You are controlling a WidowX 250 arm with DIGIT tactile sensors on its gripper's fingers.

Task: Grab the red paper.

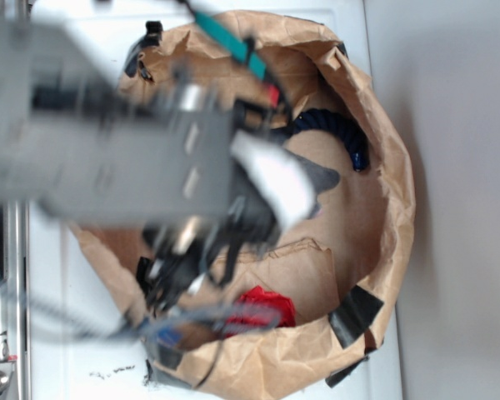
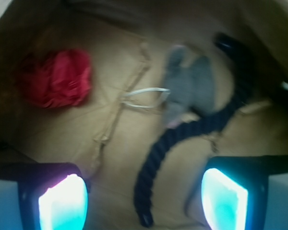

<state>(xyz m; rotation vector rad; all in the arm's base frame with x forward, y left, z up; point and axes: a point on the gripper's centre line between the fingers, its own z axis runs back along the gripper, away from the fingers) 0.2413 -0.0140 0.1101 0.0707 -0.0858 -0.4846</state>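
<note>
Hand (image 2: 144, 201) spread wide and empty above the floor of the brown paper bag (image 2: 115, 129), apart from the red paper (image 2: 55, 79).

Seen from the wrist view, the red paper lay at the far left on the bag's floor, well ahead of the left finger (image 2: 62, 203) and off to its side, touching nothing else. Toward the middle, a thin white loop (image 2: 146, 98) rested on a crease of the bag. Next came the grey plush toy (image 2: 189, 88), with a dark blue rope (image 2: 182, 139) curving beside it and running down between the two glowing fingers. From the exterior view, the blurred arm (image 1: 125, 158) hung over the bag, which sat on the white worktop (image 1: 75, 367), the red paper (image 1: 262, 307) near its rim.
</note>
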